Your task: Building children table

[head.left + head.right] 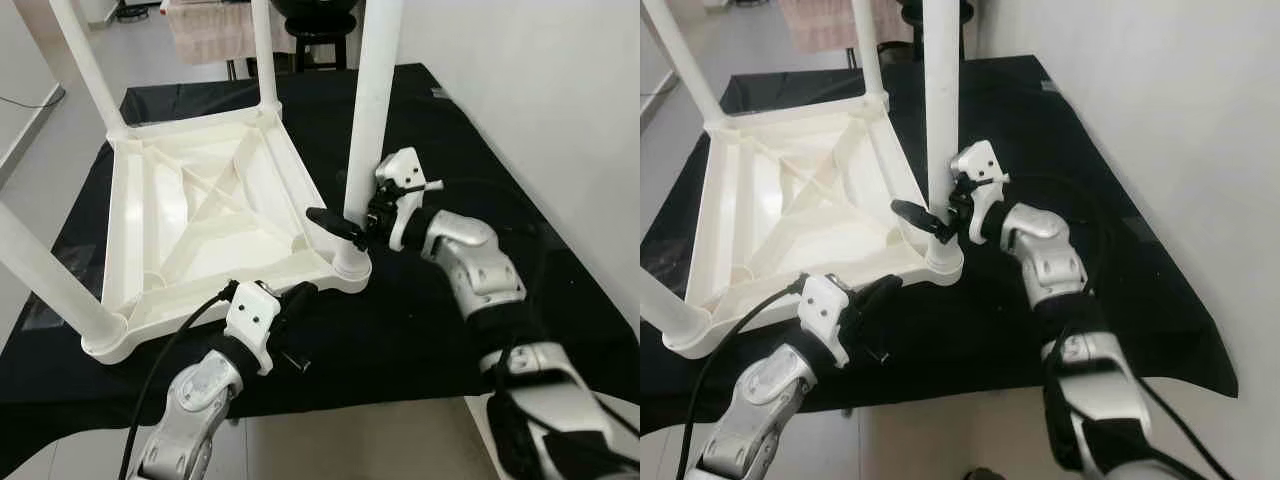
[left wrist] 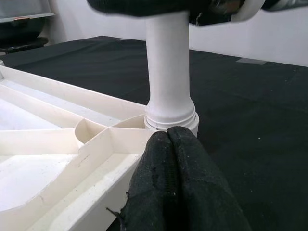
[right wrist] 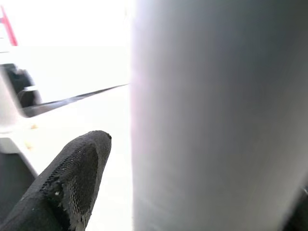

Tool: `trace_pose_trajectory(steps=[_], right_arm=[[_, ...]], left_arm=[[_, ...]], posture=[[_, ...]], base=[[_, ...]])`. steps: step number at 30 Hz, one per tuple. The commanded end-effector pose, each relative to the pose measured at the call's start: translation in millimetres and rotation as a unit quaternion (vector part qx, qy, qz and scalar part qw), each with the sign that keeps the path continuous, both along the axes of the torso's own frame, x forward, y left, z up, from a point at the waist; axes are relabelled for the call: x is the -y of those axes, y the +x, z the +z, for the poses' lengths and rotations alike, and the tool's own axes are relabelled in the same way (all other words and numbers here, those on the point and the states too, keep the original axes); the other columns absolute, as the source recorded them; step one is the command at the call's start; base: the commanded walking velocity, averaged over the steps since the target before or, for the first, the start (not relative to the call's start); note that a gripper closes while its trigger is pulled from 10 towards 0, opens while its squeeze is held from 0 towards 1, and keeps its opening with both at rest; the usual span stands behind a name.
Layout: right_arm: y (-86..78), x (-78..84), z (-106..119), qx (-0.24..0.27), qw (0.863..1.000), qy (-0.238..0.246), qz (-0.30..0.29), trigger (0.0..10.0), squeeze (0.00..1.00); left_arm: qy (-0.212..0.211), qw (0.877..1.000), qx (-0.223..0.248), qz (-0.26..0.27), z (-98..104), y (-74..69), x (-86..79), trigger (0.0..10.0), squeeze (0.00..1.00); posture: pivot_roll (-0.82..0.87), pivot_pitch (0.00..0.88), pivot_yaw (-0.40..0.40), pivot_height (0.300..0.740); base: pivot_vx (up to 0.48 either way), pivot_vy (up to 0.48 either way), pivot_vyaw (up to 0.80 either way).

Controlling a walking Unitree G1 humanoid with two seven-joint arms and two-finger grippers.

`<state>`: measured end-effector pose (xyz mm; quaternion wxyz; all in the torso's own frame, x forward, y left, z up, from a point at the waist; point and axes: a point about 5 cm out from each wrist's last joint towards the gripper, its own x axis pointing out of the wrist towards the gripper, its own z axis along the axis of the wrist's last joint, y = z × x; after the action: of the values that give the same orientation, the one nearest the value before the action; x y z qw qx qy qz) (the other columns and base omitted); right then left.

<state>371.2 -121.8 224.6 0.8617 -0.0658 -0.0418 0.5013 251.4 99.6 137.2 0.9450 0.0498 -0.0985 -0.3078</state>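
The right gripper (image 1: 352, 222) has its two black fingers set around the white table leg (image 1: 370, 110) low down, just above the corner socket. One finger (image 1: 333, 222) reaches across the front of the leg toward the inside of the frame, and the other is hidden behind the leg, but the jaws stand wider than the leg and are not holding it. In the right wrist view the leg (image 3: 216, 115) is a blurred pale column right beside a black fingertip (image 3: 72, 183).

The leg stands upright in the near right corner socket (image 1: 352, 266) of the upturned white table top (image 1: 215, 215), which lies underside up on a black cloth (image 1: 420, 330) covering a low surface. The ribs of the underside cross in an X between the four corners. Three other legs stand at the remaining corners: one at the near left (image 1: 45, 275), one at the far left (image 1: 88, 60) and one at the far right (image 1: 264, 50).

The left gripper (image 1: 300, 296) is at the near edge of the table top, close to the same corner. Its fingers (image 2: 173, 183) are pressed together with no gap and nothing between them, their tips touching or just at the rim of the frame below the socket collar (image 2: 172, 118).

Beyond the cloth are a grey floor and a dark stool (image 1: 318, 40).
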Motion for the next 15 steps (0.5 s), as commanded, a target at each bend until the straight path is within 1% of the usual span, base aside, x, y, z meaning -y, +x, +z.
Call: trace_pose_trajectory(steps=[1, 2, 3, 4, 8, 9, 10, 11, 12, 15], right_arm=[[-2.3, -5.1, 0, -0.009, 0.999, -0.004, 0.051, 10.0, 0.0], [-3.2, -4.7, 0, -0.015, 0.997, -0.009, 0.074, 10.0, 0.0], [-3.2, -4.7, 0, -0.015, 0.997, -0.009, 0.074, 10.0, 0.0], [-2.8, -3.8, 0, -0.025, 0.995, -0.014, 0.091, 10.0, 0.0], [1.2, -2.4, -3, -0.037, 0.994, -0.02, 0.096, 10.0, 0.0], [3.4, -2.1, -4, -0.044, 0.995, -0.019, 0.093, 8.9, 0.0], [5.4, -1.4, -5, -0.05, 0.994, -0.014, 0.093, 1.2, 0.0], [5.4, -1.4, -5, -0.05, 0.994, -0.014, 0.093, 1.2, 0.0], [6.7, -0.5, -6, -0.052, 0.994, -0.012, 0.092, 0.0, 0.0], [7.7, 2.5, -8, -0.047, 0.995, -0.013, 0.085, 0.0, 0.0]], left_arm=[[0.008, 1.0, -0.005, 0.002, -4, -1.0, -0.4, 10.0, 0.0], [0.008, 1.0, -0.005, 0.002, -4, -1.2, -0.3, 10.0, 0.0], [0.008, 1.0, -0.005, 0.002, -4, -1.2, -0.3, 10.0, 0.0], [0.008, 1.0, -0.005, 0.002, -4, -1.3, -0.1, 10.0, 0.0], [0.008, 1.0, -0.005, 0.001, -4, -1.5, 0.2, 10.0, 0.0], [0.008, 1.0, -0.005, 0.001, -4, -1.6, 0.3, 10.0, 0.0], [0.008, 1.0, -0.004, 0.001, -4, -1.7, 0.5, 10.0, 0.0], [0.008, 1.0, -0.004, 0.001, -4, -1.7, 0.5, 10.0, 0.0], [0.008, 1.0, -0.004, 0.002, -4, -1.8, 0.6, 10.0, 0.0], [0.008, 1.0, -0.004, 0.002, -4, -2.0, 0.7, 10.0, 0.0]], posture=[[0.02, 0.097, -0.017, 0.74], [0.02, 0.098, -0.017, 0.74], [0.02, 0.098, -0.017, 0.74], [0.02, 0.098, -0.018, 0.74], [0.02, 0.1, -0.02, 0.74], [0.03, 0.1, -0.021, 0.74], [0.03, 0.101, -0.023, 0.74], [0.03, 0.101, -0.023, 0.74], [0.03, 0.102, -0.024, 0.74], [0.03, 0.104, -0.024, 0.74]], base=[[0.0, 0.0, 0.0], [0.0, 0.0, 0.0], [0.0, 0.0, 0.0], [0.0, 0.0, 0.0], [0.0, 0.0, 0.0], [0.0, 0.0, 0.0], [0.0, 0.0, 0.0], [0.0, 0.0, 0.0], [0.0, 0.0, 0.0], [0.0, 0.0, 0.0]])
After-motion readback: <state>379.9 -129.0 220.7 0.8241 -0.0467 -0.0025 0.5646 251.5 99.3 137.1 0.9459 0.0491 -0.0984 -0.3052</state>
